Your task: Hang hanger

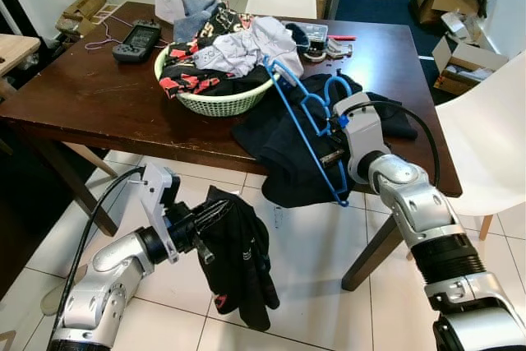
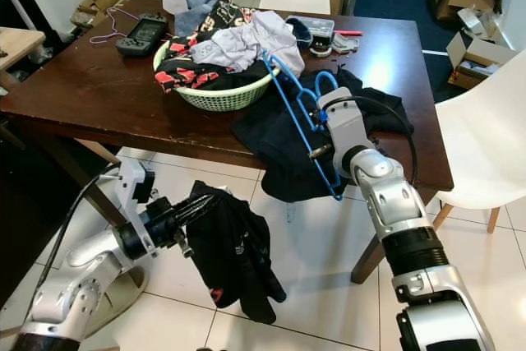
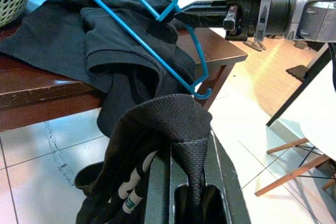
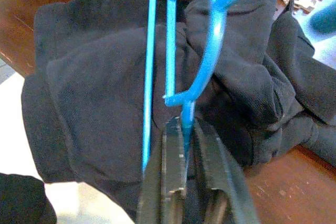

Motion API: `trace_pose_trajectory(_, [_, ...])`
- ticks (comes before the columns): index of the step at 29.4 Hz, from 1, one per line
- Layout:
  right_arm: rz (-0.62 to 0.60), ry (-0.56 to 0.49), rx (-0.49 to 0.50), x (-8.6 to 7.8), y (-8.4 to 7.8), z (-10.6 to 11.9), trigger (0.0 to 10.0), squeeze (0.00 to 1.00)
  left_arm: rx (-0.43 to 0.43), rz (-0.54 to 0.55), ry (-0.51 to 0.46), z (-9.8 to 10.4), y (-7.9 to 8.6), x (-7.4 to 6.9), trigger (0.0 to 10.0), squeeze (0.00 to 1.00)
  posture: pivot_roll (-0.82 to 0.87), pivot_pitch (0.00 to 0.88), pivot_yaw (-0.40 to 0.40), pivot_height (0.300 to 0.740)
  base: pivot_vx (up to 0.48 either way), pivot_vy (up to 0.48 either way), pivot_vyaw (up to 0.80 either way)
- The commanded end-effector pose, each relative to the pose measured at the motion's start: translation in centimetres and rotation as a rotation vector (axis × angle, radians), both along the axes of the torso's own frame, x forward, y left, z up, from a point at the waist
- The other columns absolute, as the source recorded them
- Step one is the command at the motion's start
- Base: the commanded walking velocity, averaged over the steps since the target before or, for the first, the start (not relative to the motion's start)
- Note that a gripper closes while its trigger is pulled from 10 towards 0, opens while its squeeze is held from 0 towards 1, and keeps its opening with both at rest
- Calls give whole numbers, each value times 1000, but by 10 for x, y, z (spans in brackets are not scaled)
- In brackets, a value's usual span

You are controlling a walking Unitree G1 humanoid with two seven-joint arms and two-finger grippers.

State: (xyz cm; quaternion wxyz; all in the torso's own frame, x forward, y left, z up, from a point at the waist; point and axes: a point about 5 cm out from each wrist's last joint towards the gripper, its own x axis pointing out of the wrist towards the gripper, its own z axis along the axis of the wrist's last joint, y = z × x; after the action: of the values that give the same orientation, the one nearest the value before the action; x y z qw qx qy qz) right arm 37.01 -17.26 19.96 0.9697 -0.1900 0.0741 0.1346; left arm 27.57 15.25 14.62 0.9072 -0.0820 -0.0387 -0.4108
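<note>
**A:** You're in a tiled room with a dark wooden desk (image 1: 90,96) across the upper half of the head view, white chairs (image 1: 485,129) at the right edge and cardboard boxes (image 1: 460,59) in the upper right corner. A green basket (image 1: 215,103) heaped with clothes sits at centre top.

**B:** Where's the hanger?

**A:** The blue hanger (image 1: 297,125) is right of centre, standing tilted over a black shirt (image 1: 279,150) that drapes off the desk's front edge. Your right gripper (image 1: 329,156) has its jaws clenched on the thin blue wire. Your left gripper (image 1: 215,215), low left of the frame, has its jaws grasping a black garment (image 1: 238,265) that hangs toward the floor.

**B:** How will the two things handle?

**A:** I'd judge the hanger light and stiff but springy, and slick where the wire is narrow, so it could swivel in the jaws. Hold it near the neck under the hook, as you do now. The garment is soft and limp; it will sag and fold wherever you pinch it.

**B:** What do the wrist views add?

**A:** The right wrist view shows the wire seated between the jaws, which the head views blur. The left wrist view shows the hanger's hooked lower tip (image 3: 202,94) just above the bunched cloth, and white lettering on the garment (image 3: 134,195).
</note>
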Motion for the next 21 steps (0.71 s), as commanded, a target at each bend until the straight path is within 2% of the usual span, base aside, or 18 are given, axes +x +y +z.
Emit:
trace_pose_trajectory(1, [-3, 34, -11, -1, 2, -11, 10000, 1000, -13, -6, 1, 0, -1, -3, 10000, 0, 51, 147, 15, 740, 0, 0, 0])
trace_pose_trajectory(3, [4, 34, -12, -1, 4, -11, 10000, 1000, -13, -6, 0, 0, -1, -3, 10000, 0, 51, 147, 15, 740, 0, 0, 0])
trace_pose_trajectory(4, [11, 40, -9, -1, 5, -11, 10000, 655, -14, -5, 0, 1, -1, -3, 10000, 0, 51, 149, 16, 740, 0, 0, 0])
trace_pose_trajectory(5, [11, 40, -9, -1, 5, -11, 10000, 655, -14, -5, 0, 1, -1, -3, 10000, 0, 51, 149, 16, 740, 0, 0, 0])
trace_pose_trajectory(6, [28, 53, 12, -1, 9, -11, 10000, 0, -13, -5, -1, 1, -1, -3, 10000, 0, 51, 150, 17, 740, 0, 0, 0])
trace_pose_trajectory(7, [28, 53, 12, -1, 9, -11, 10000, 0, -13, -5, -1, 1, -1, -3, 10000, 0, 51, 150, 17, 740, 0, 0, 0])
trace_pose_trajectory(8, [46, 58, 28, -1, 12, -11, 0, 0, -13, -4, -2, 1, 0, -3, 10000, 0, 53, 151, 16, 740, 0, 0, 0])
trace_pose_trajectory(15, [53, 51, 47, -1, 14, -10, 0, 0, -12, -2, -3, 1, 0, -3, 10000, 0, 54, 152, 16, 740, 0, 0, 0])
trace_pose_trajectory(21, [17, 13, 61, 2, 8, -3, 0, 0, -11, -1, -4, 1, 0, -2, 10000, 0, 55, 151, 17, 740, 0, 0, 0])
